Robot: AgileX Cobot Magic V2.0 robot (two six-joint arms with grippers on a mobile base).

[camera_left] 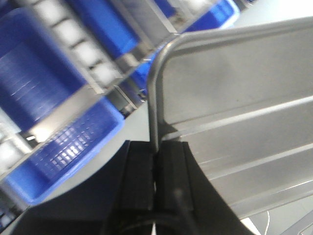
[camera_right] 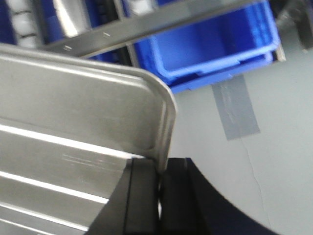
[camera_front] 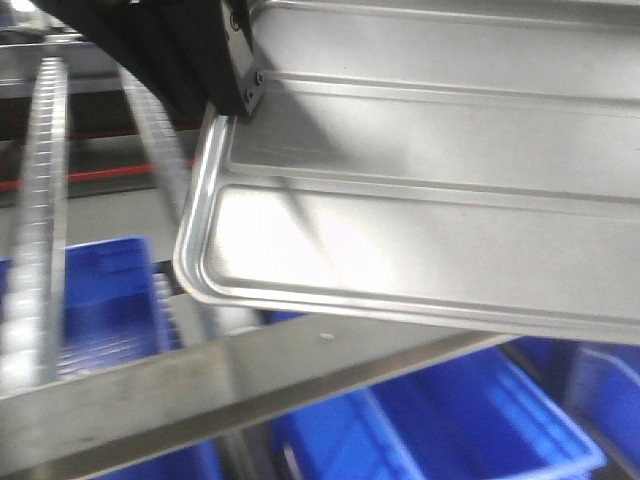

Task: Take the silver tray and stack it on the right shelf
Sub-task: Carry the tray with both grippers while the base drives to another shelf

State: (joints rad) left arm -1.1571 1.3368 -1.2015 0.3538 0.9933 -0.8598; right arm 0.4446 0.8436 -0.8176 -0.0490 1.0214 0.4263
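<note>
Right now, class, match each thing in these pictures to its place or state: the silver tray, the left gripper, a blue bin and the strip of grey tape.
Things:
1 silver tray
2 left gripper
3 blue bin
4 grey tape strip

Places or states:
a stuck on the floor
b shiny, with long ribs across its base
c shut on a tray rim
d sitting below the right shelf

Pairs: 1-b; 2-c; 3-d; 4-a
</note>
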